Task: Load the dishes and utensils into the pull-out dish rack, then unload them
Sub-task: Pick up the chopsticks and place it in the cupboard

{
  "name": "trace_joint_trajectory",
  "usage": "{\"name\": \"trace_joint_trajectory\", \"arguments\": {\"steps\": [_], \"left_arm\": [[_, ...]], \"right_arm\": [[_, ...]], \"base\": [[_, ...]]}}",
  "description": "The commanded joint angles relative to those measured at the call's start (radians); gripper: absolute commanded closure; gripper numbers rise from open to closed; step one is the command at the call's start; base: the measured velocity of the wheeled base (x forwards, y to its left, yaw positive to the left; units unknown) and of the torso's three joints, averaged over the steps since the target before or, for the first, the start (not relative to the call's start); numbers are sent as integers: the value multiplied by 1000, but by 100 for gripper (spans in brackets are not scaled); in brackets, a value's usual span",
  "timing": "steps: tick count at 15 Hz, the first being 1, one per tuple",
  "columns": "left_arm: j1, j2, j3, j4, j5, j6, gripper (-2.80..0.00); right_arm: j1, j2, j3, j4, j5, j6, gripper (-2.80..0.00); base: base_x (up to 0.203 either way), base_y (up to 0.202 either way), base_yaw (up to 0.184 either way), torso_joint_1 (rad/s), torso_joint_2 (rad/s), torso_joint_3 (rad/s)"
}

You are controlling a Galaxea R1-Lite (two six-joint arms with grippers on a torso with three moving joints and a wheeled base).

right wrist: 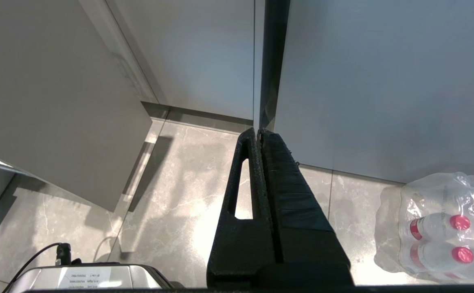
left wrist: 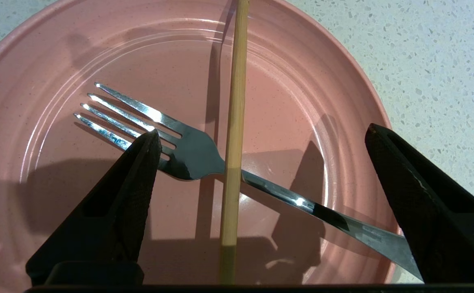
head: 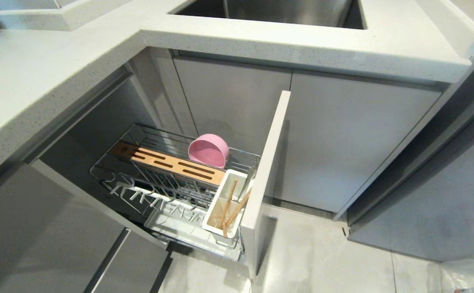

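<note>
Left gripper (left wrist: 261, 142), fingers spread wide and empty above the pink plate (left wrist: 37, 81) on the counter, should straddle the lone chopstick (left wrist: 235, 122) crossing the fork (left wrist: 188, 154), closing squarely across its shaft.

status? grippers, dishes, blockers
Left gripper open over plate, straddling fork and one chopstick. Right gripper shut, parked near floor. Bowl in rack. No blockers seen.
</note>
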Motion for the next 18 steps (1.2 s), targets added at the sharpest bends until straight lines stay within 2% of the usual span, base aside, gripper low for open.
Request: {"name": "trace_joint_trajectory", "arguments": {"steps": [1,2,3,18], "left_arm": [[1,0,0,5,-5,1,-280],[1,0,0,4,-5,1,-280],[1,0,0,3,-5,1,0],[7,-36,0,5,2,-2,0]], "right_arm": [[0,0,2,0,0,0,0],[0,0,2,0,0,1,0],[0,0,2,0,0,1,0],[0,0,2,0,0,-1,0]], "base": [[0,0,0,0,0,0],[0,0,0,0,0,0],[0,0,0,0,0,0],[0,0,0,0,0,0]]}}
